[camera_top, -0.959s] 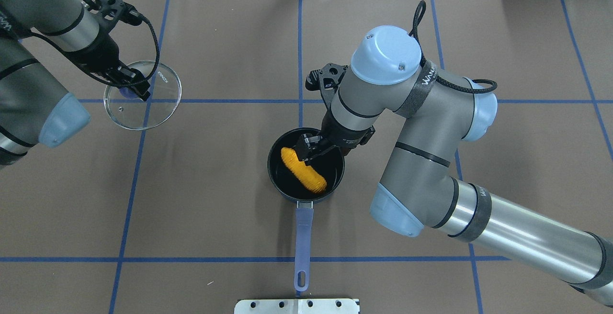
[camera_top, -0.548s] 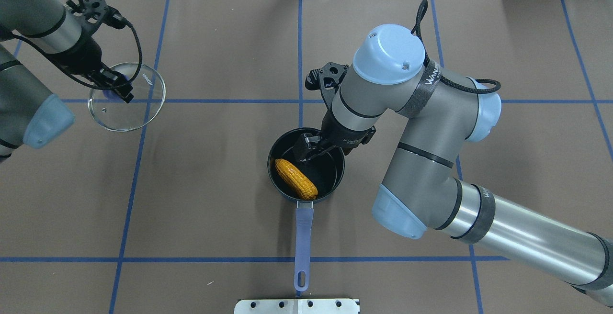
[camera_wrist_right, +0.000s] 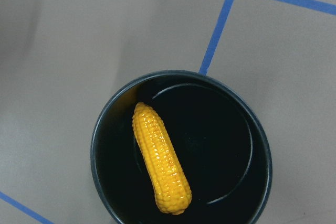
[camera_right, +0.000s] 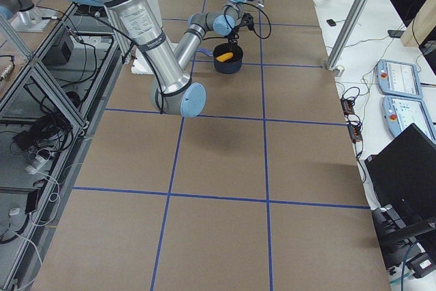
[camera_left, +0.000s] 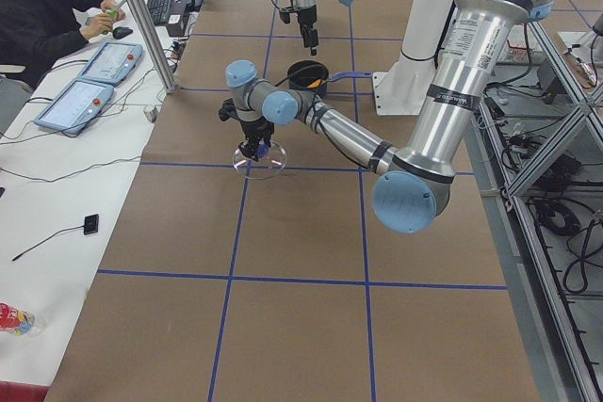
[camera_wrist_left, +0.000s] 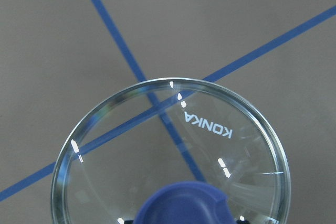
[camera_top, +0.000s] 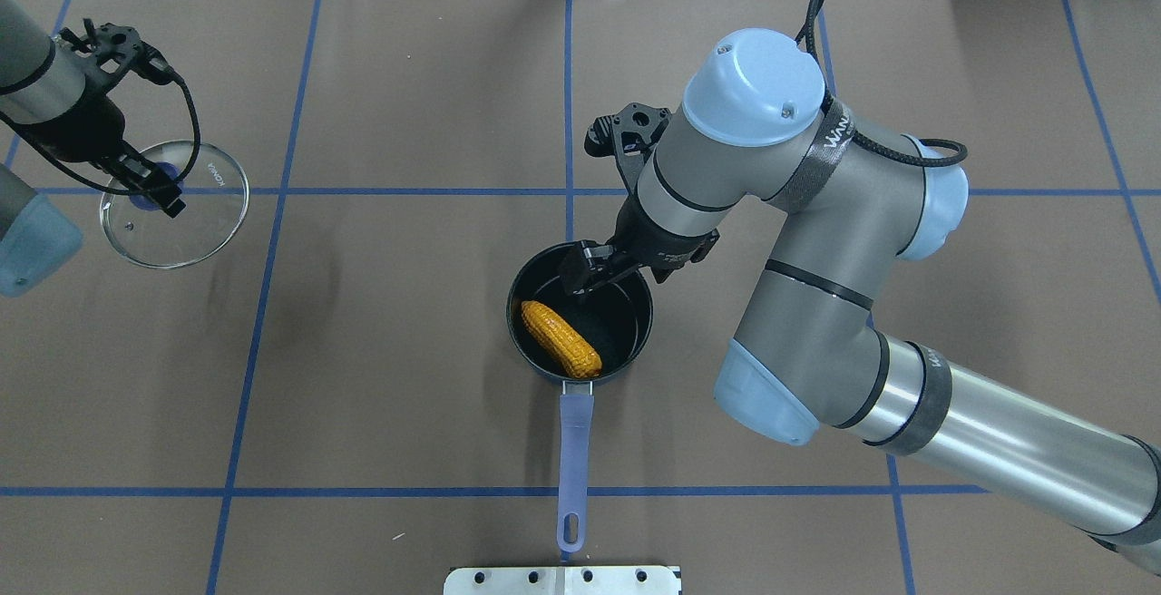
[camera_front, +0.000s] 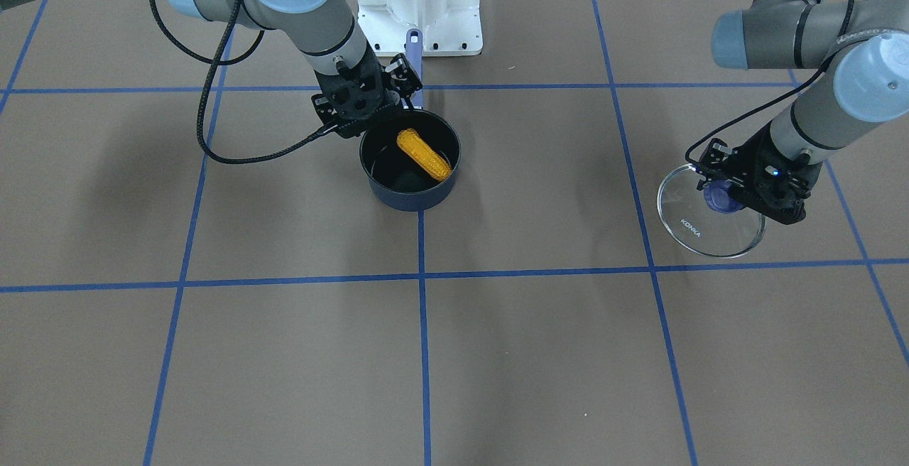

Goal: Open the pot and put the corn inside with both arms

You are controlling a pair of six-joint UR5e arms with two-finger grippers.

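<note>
Overhead exterior view, read from its left side: my left end effector [camera_top: 150, 185] is clamped on the blue knob [camera_top: 143, 201] of the round glass lid [camera_top: 207, 214], far out on the left of the desk [camera_top: 408, 377] and well apart from everything else. I read that placement as deliberate. With the lid parked out there, the mouth of the pot is open from above and the other arm has room to work. The left wrist view shows the knob and the glass right under the camera, with the tape cross visible through it. The lid's rim hangs well above the desk. Moving toward the middle, the pot [camera_top: 628, 327] sits uncovered on the centre tape line, its long handle [camera_top: 574, 450] pointing back toward the robot's base and out of the way of both arms. The corn [camera_top: 560, 338] lies flat on the pot's black floor, slanted toward the left and handle side, free of any grip. It fits whichever way it lies. Just right of it, my right end effector [camera_top: 585, 276] hangs over the far rim of the pot, jaws apart and holding nothing, clear of the cob. The right wrist view looks straight down on the cob and shows no fingers in frame. By my judgement the corn is in, and what is left is to back this arm out.
</note>
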